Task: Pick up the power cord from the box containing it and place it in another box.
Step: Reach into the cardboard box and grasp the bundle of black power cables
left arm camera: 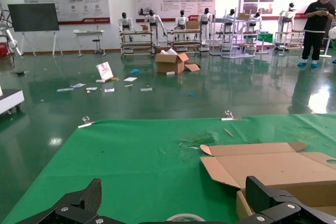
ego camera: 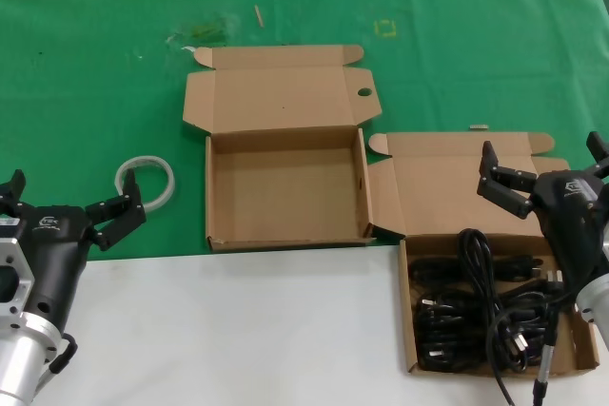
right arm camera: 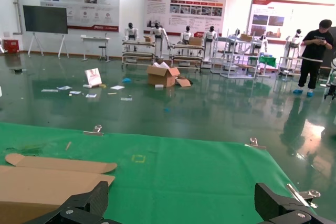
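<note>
Right claw spread open above the lid of the right-hand cardboard box holding the power cord, left claw open beside one white tape ring, second box empty on the desk; only wrist views show the hall.

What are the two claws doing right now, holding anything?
Left gripper: open, holding nothing, beside the empty box.
Right gripper: open, holding nothing, above the box of power cords.
</note>
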`<state>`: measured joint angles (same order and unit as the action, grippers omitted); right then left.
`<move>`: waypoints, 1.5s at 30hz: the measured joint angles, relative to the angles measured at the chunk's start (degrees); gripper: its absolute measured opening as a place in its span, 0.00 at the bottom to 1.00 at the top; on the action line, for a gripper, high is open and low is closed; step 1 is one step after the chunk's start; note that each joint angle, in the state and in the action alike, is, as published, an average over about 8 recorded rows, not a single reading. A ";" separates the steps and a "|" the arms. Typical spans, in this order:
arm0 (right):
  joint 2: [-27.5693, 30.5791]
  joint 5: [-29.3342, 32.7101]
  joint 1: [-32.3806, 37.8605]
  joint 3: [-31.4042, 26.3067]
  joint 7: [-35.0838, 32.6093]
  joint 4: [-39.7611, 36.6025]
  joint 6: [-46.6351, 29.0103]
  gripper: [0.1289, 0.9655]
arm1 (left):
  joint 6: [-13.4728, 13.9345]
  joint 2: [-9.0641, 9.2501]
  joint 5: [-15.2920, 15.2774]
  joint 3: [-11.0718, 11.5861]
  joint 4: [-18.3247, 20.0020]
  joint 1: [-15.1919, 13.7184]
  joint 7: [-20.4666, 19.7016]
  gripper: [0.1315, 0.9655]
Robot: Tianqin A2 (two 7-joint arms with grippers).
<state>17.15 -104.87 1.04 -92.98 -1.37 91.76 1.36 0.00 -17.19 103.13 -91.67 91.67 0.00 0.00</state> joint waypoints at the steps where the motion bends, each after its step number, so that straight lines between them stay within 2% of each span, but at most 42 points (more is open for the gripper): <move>1: 0.00 0.00 0.00 0.00 0.00 0.00 0.00 1.00 | 0.00 0.00 0.00 0.00 0.00 0.00 0.00 1.00; 10: 0.06 -0.02 -0.02 -0.06 0.00 0.04 0.04 1.00 | 0.00 0.00 0.00 0.00 0.00 0.00 0.00 1.00; 14: 1.94 -1.61 -0.27 -1.78 -0.14 0.93 1.45 1.00 | 0.00 0.00 0.00 0.00 0.00 0.00 0.00 1.00; 17: 5.94 -5.90 -0.61 -5.20 -0.50 2.87 4.35 1.00 | 0.00 0.00 0.00 0.00 0.00 0.00 0.00 1.00; 23: 17.87 -17.21 -2.81 -13.81 -0.84 7.85 9.56 1.00 | 0.00 0.00 0.00 0.00 0.00 0.00 0.00 0.98; 27: 24.18 -21.35 -5.56 -17.82 -0.30 8.90 9.89 1.00 | 0.00 0.00 0.00 0.00 0.00 0.00 0.00 0.95; 31: 27.64 -24.58 -7.02 -21.32 0.09 7.73 10.44 1.00 | 0.00 0.00 0.00 0.00 0.00 0.00 0.00 0.91; 38: 27.51 -29.89 -4.38 -27.58 -0.90 1.72 12.77 0.99 | 0.00 0.00 0.00 0.00 0.00 0.00 0.00 0.82; 45: 24.38 -29.69 -1.76 -29.51 -1.64 -4.28 11.60 0.97 | 0.00 0.00 0.00 0.00 0.00 0.00 -0.02 0.63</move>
<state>41.54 -134.56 -0.71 -122.49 -3.01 87.49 12.96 0.00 -17.19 103.13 -91.68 91.67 0.00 -0.03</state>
